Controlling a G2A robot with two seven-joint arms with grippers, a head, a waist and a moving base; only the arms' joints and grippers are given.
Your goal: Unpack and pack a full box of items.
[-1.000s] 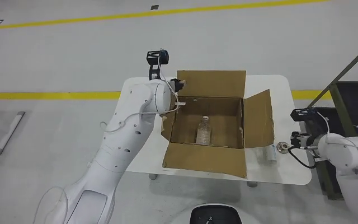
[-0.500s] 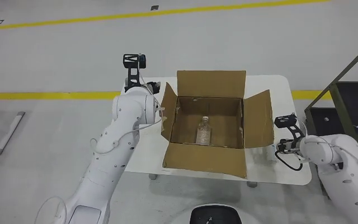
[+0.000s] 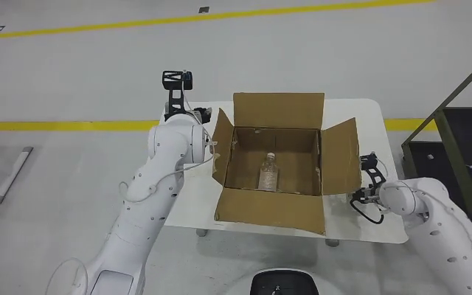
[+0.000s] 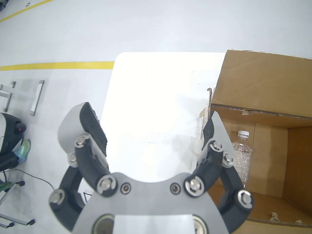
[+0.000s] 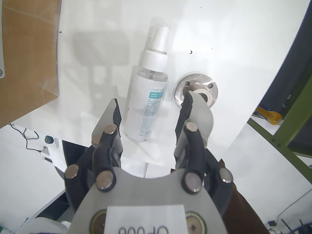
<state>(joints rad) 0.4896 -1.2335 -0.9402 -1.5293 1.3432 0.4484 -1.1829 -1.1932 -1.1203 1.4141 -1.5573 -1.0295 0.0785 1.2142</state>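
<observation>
While I look down from the top view, the box [image 3: 273, 166] stands open in the middle of the surface [image 3: 387, 225], with a water bottle [image 3: 268, 172] lying on its floor. My left tool [image 3: 175, 77] hangs above the far left corner of the surface, and my right tool [image 3: 369, 168] sits near the right edge, just beside the box's right flap. The box walls hide parts of its floor, so I cannot say if anything more lies inside.

From my left wrist, the left tool [image 4: 149, 113] is spread wide and holds nothing. The water bottle [image 4: 241, 154] looks thin-walled and crinkly; I judge it light and easily crushed, best taken gently across the shoulder. One finger hides its base, and I cannot tell if it holds water.

From my right wrist, the right tool [image 5: 151, 99] is also released, its fingers straddling a spray bottle [image 5: 148, 88] that lies on the surface. Smooth round plastic, probably light and apt to roll: I would take it across the labelled body, not the clear cap. A metal flange [image 5: 195, 80] lies just beside it, likely heavy and stiff; whether they touch I cannot tell.
</observation>
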